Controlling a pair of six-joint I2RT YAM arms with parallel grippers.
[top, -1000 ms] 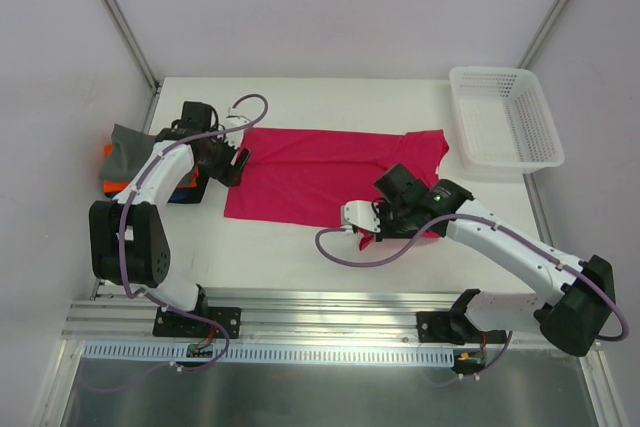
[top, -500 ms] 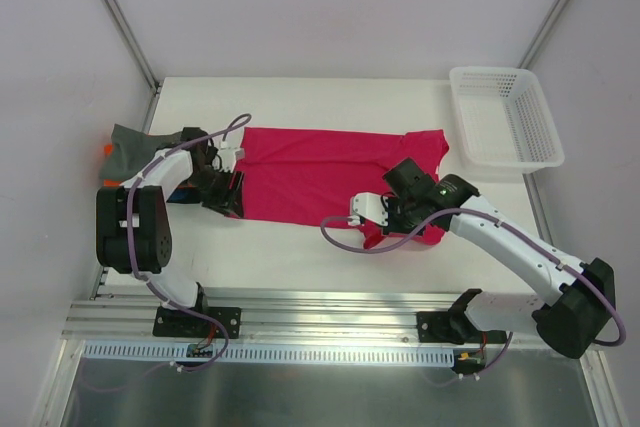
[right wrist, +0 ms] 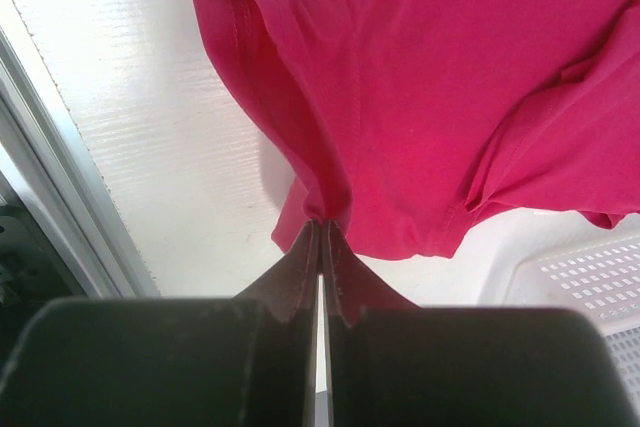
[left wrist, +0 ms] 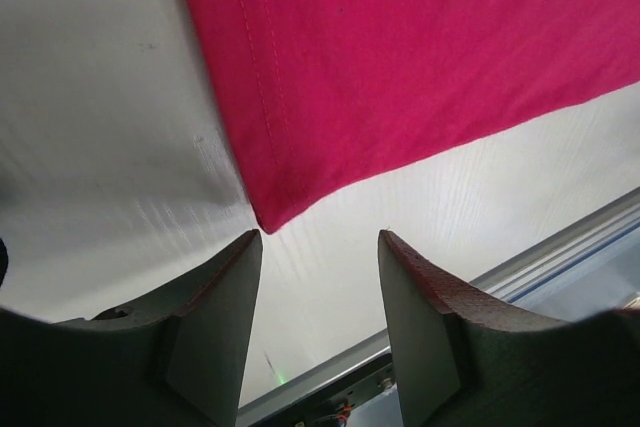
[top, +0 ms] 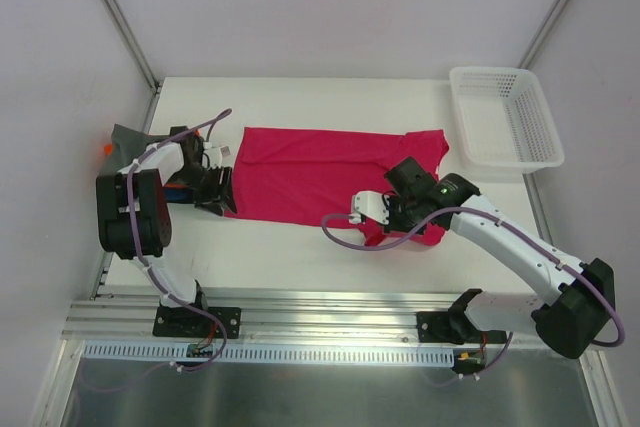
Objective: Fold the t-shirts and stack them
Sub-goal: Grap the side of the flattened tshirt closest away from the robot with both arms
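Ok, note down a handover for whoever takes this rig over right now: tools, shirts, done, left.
Left tool: open, jaws just short of the near-left hem corner of the plain magenta-red cloth t-shirt, not gripping.
Right tool: shut on a pinched fold at that shirt's near-right edge.
Shirt lies spread across the white table.
Done: pile of folded t-shirts, grey on top, at the table's left edge.
Left: close the left tool on the corner, fold the shirt, add it to the pile.
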